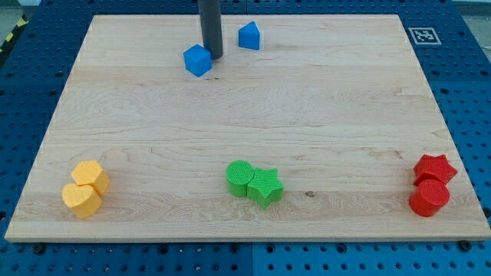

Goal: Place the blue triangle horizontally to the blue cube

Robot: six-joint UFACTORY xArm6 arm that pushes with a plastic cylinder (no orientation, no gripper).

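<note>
The blue cube (197, 60) lies near the top of the wooden board (245, 123), left of centre. The blue triangle (248, 36) lies up and to the right of it, close to the board's top edge. My dark rod comes down from the view's top between them. My tip (212, 56) rests on the board just right of the blue cube, touching or nearly touching its right side, and left of and below the blue triangle.
A yellow pair (86, 188) of blocks sits at the bottom left. A green cylinder (240, 178) and a green star (265, 186) sit at bottom centre. A red star (434, 168) and a red cylinder (429, 198) sit at bottom right.
</note>
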